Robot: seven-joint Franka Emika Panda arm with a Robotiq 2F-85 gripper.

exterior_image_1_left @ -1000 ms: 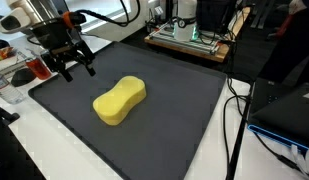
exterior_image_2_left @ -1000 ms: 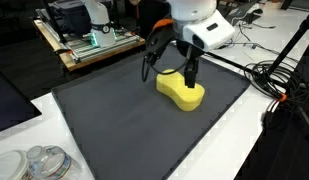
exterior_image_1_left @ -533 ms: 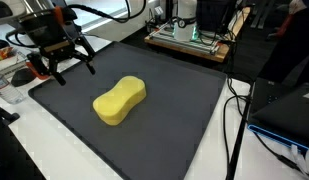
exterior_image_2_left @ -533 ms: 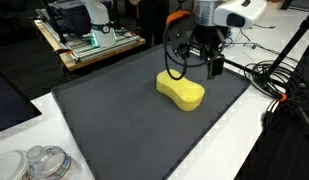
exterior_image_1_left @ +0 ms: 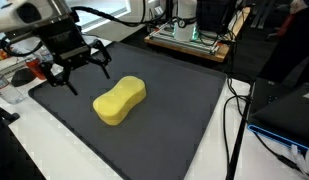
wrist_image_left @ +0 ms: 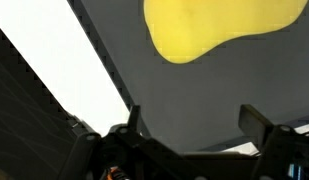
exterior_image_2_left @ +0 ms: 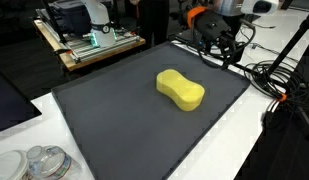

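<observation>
The yellow sponge point(exterior_image_1_left: 119, 101) lies flat near the middle of the dark grey mat point(exterior_image_1_left: 179, 125), its pinched waist between two rounded lobes. Nothing touches it. In the wrist view one of its long sides point(wrist_image_left: 219, 25) shows at the top of the picture, apart from both fingers.

Your hand point(exterior_image_1_left: 89, 80) hangs above the mat's far corner, off to one side of the sponge, with its fingers spread wide and nothing between them. In an exterior view the hand point(exterior_image_2_left: 222, 55) sits near the mat's edge, close to the cables point(exterior_image_2_left: 274, 80) on the white desk point(exterior_image_2_left: 244, 140).

By my reading, you are at the approach step: no grasp has been made and the sponge is free.

To take the sponge, you would first need to centre the hand over it, as it lies off-axis in the wrist view. Turn the wrist so the fingers straddle the narrow waist, then come down until the fingertips are close to the mat. The sponge looks soft, so expect it to squash before the grip firms.
</observation>
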